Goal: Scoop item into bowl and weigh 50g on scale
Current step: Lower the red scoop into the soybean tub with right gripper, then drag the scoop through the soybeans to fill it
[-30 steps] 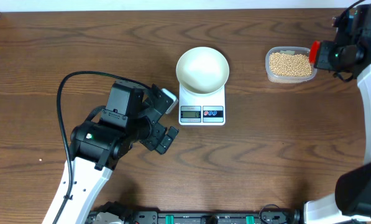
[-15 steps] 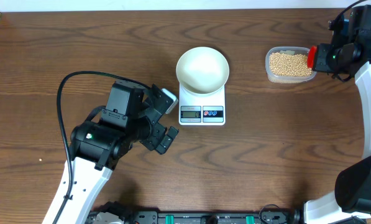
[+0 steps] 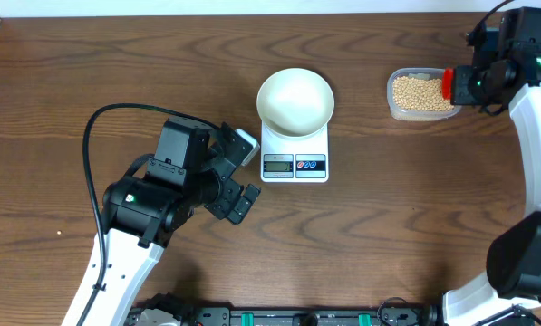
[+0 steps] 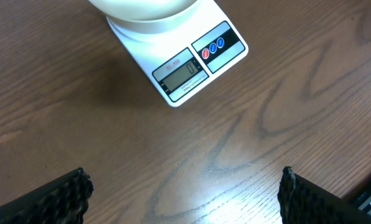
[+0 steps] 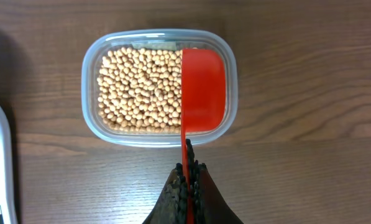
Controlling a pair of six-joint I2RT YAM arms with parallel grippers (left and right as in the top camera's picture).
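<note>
Gotta dig scoop (image 5: 203,87), clamped in right gripper (image 5: 187,171), low into beans (image 5: 138,87) right of scale (image 3: 294,154), keeping wide-open left gripper (image 4: 184,194) clear.

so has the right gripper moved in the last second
Yes. In the overhead view the right gripper, holding the red scoop, has edged further over the clear tub.

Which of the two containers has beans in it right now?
The clear plastic tub, with the red scoop over it, holds the beans; the white bowl on the scale is empty.
</note>
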